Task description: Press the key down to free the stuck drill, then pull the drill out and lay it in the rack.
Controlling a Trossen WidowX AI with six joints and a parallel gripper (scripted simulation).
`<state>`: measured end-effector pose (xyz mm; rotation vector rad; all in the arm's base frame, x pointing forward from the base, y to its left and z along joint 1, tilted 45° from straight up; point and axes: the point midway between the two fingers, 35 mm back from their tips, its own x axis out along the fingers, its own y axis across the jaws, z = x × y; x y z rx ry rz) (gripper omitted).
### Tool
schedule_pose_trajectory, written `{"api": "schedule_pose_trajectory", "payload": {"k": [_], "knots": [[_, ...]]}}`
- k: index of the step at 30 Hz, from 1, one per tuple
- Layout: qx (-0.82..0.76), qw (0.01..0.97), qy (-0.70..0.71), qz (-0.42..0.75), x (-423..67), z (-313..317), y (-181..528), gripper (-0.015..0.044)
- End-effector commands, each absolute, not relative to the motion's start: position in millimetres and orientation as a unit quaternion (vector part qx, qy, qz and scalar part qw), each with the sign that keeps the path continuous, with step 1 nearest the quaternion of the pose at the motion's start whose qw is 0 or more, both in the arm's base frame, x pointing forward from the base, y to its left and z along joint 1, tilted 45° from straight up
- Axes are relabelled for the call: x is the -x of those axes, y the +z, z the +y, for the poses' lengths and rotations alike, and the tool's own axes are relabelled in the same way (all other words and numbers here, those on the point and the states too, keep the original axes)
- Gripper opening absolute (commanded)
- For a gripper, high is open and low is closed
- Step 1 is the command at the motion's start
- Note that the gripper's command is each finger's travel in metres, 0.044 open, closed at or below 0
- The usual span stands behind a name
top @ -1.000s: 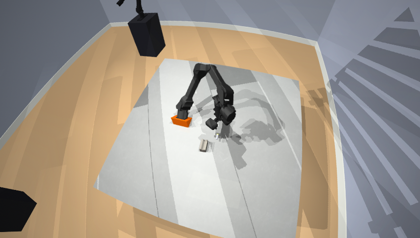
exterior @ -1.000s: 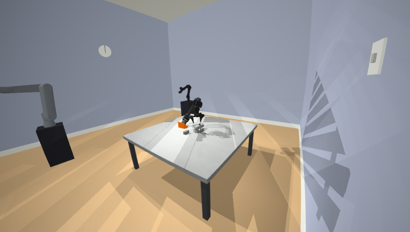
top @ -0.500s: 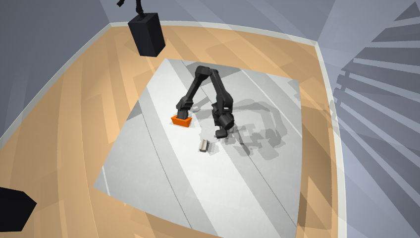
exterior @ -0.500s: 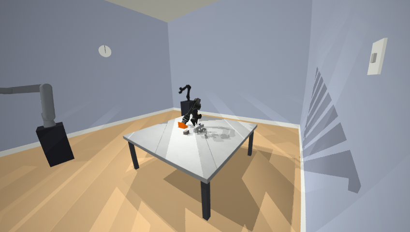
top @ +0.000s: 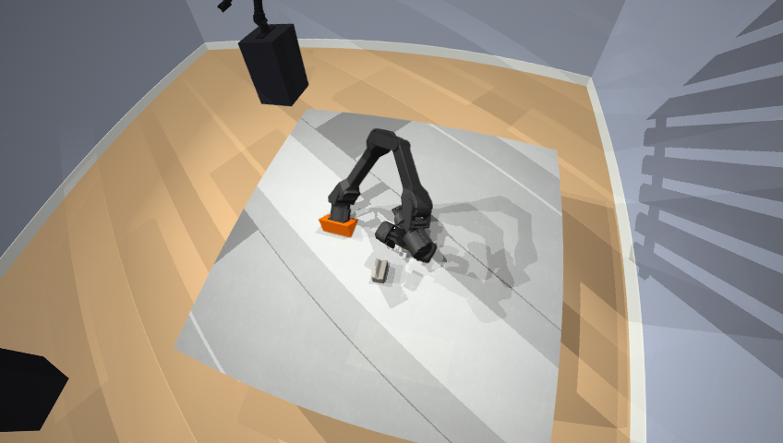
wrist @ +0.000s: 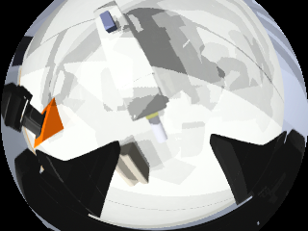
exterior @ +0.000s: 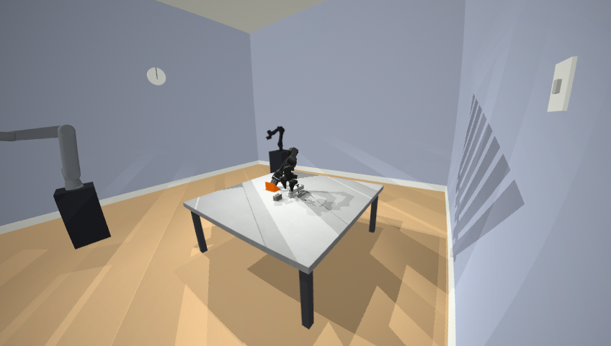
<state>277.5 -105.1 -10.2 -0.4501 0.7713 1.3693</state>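
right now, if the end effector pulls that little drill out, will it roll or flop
Probably stiff: the drill looks like a short, straight, pale rod. Its apparently round shaft may roll on the flat table if released outside the rack. The open end effector holds nothing yet.

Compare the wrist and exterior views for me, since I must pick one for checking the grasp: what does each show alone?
Wrist only: the open gripper's fingers close over the small pale drill, nothing between them.
Exterior only: the table's legs, the wall clock and a grey arm on a black pedestal.
Both: the orange base, the grey rack and the white table top.
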Motion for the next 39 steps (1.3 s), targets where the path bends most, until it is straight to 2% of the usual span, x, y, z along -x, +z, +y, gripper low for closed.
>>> {"api": "schedule_pose_trajectory", "payload": {"k": [1, 39], "knots": [[0.307, 0.637, 0.664, 0.242, -275, -108, -26, 0.044], [0.307, 0.637, 0.664, 0.242, -275, -80, -43, 0.044]]}}
